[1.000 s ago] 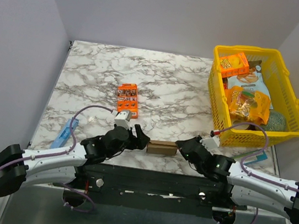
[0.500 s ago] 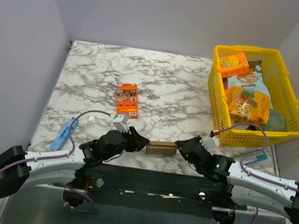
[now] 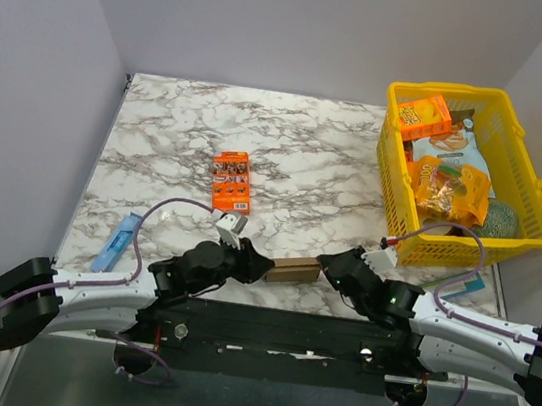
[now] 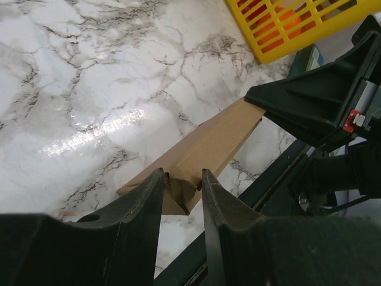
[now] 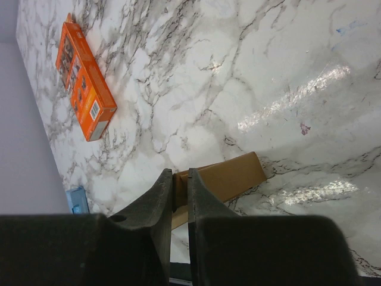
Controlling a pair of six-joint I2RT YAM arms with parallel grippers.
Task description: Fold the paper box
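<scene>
**Two sets of fingers, one at each end of the paper box**

Overhead view: the paper box [image 3: 293, 269] sits low in the frame, just right of centre, at the near edge of the marble counter [image 3: 180, 130]. It is a slim brown bar, its left end slightly lower in the frame than its right. The left gripper [image 3: 260, 265] meets its left end and the right gripper [image 3: 326, 266] meets its right end.

Left wrist view: the box [image 4: 208, 143] runs from bottom centre toward the upper right. Its near end sits in the gap of the left gripper [image 4: 181, 179]. The fingers [image 4: 149, 196] stand narrow, one on each side of that end. Cannot tell whether they press it yet.

Right wrist view: the box [image 5: 229, 176] lies right of centre. Its near edge goes into the slit of the right gripper [image 5: 180, 176]. The fingers [image 5: 161, 190] are almost together, pinching a thin brown edge.

Cannot tell whether the box rests on the counter or is lifted off it.

Elsewhere:
- Orange snack box [image 3: 232, 180] lies flat, mid-frame, well apart from the paper box.
- Yellow basket [image 3: 395, 180] of snacks stands at the upper right.
- Blue packet [image 3: 117, 242] lies at the left edge of the counter.
</scene>
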